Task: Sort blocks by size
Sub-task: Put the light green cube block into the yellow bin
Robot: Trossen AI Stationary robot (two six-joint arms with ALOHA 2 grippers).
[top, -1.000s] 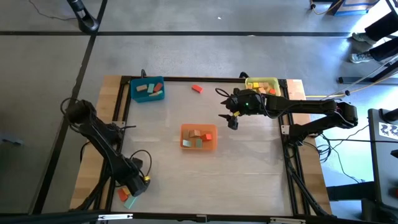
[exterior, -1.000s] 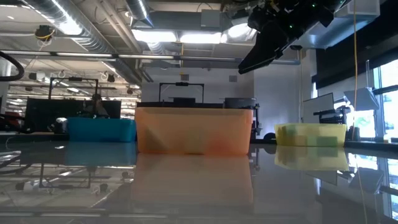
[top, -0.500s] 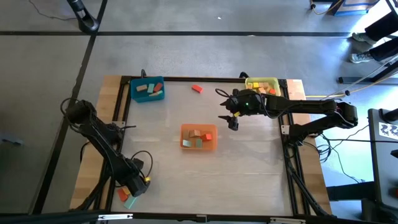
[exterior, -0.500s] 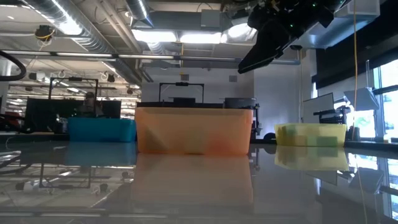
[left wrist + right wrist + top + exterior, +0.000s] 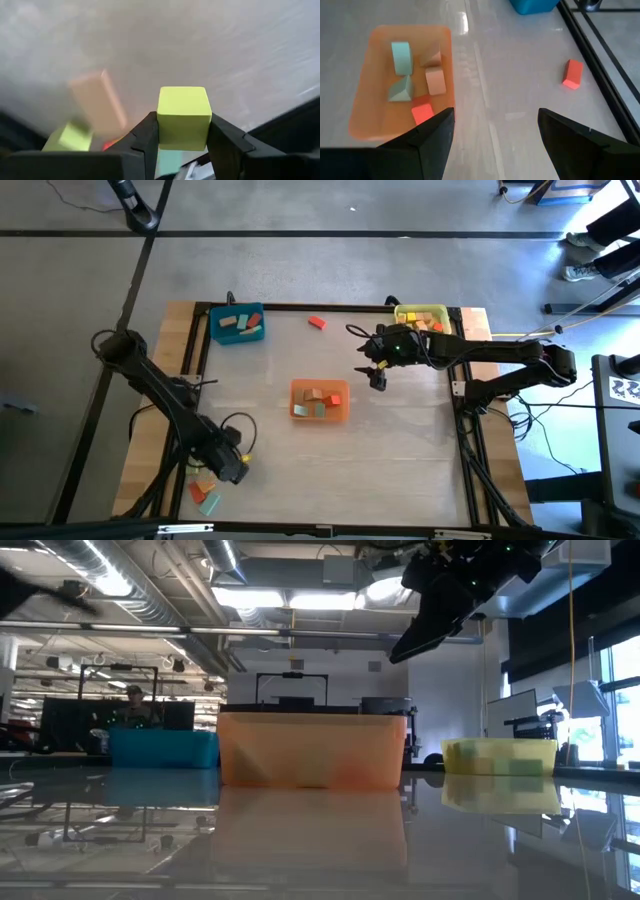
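Pale table, orange tray holding blocks

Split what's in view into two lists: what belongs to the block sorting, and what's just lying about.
Belongs to the job:
- yellow-green block, clamped in the left gripper
- loose red block
- blue tray, orange tray, yellow tray, each with blocks
- right gripper, open

Lying about:
- cables on the floor
- person in the background

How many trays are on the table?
3: the blue plastic tray at the far left, the orange plastic tray in the middle, the yellow plastic tray at the far right. None seems hidden.
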